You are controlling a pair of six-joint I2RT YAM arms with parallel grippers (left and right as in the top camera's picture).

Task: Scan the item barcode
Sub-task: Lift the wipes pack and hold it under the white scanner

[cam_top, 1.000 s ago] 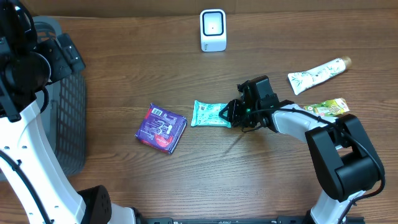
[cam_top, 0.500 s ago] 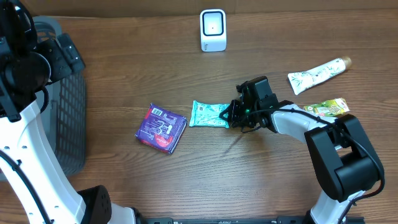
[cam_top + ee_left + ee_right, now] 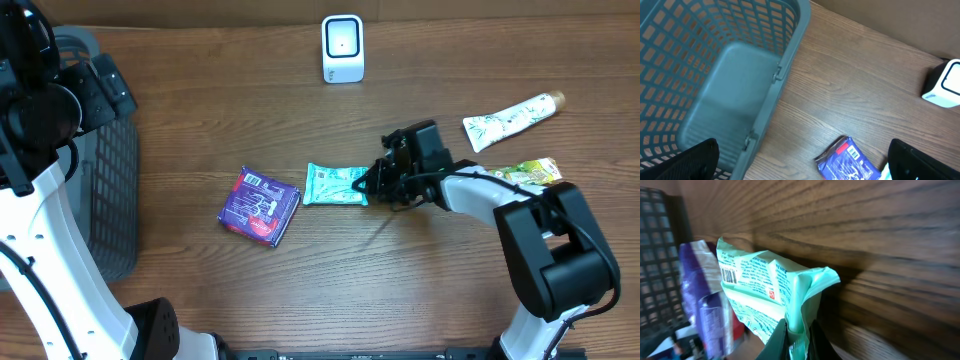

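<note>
Overhead, my right pincer (image 3: pixel 376 183) is low over the brown wooden counter (image 3: pixel 300 290), pinching the right end of the flat teal plastic snack packet (image 3: pixel 335 185). The packet is mid-counter, just beside the purple foil pouch (image 3: pixel 260 206). Right wrist view shows its crimped edge squeezed between my fingers, with a barcode on the visible face. The white box-shaped scanner (image 3: pixel 342 48) stands well apart, at the far edge. My left pincer (image 3: pixel 802 155) hangs spread wide by the grey plastic mesh basket (image 3: pixel 740 75).
</note>
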